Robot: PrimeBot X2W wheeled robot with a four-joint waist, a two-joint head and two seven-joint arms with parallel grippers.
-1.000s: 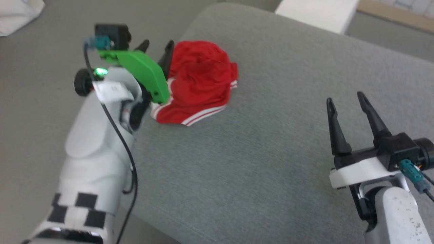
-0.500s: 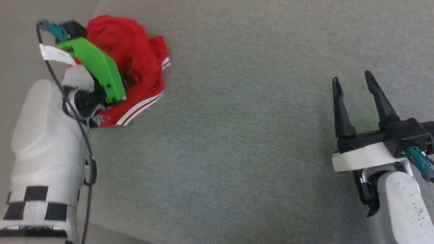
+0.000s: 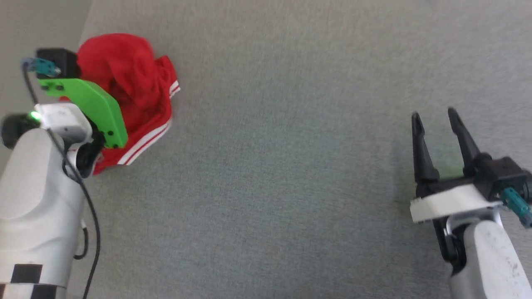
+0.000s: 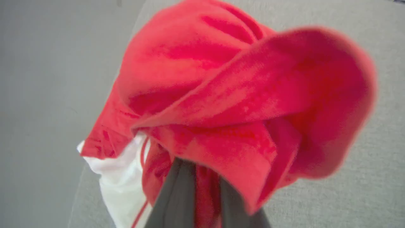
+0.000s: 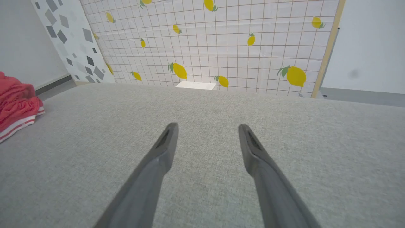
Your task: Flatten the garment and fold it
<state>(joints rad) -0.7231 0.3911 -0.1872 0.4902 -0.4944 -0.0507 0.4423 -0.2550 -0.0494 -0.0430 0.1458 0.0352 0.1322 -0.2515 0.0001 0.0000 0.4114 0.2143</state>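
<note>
grey cushion [image 3: 291,187]: carries everything | garment [image 3: 133,87]: bunched heap near its far-left edge, no clear long axis | left end effector [image 4: 202,177]: nearer, seemingly clamped on a red fold | right end effector [image 3: 434,118]: fingers apart, well off to the heap's right

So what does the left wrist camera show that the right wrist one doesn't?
Left wrist: the left pincer pinching the jersey close up, with its white part hanging out. Right wrist: the open right pincer, a lemon-print wall and a white block. Both: the red jersey and the grey surface.
</note>
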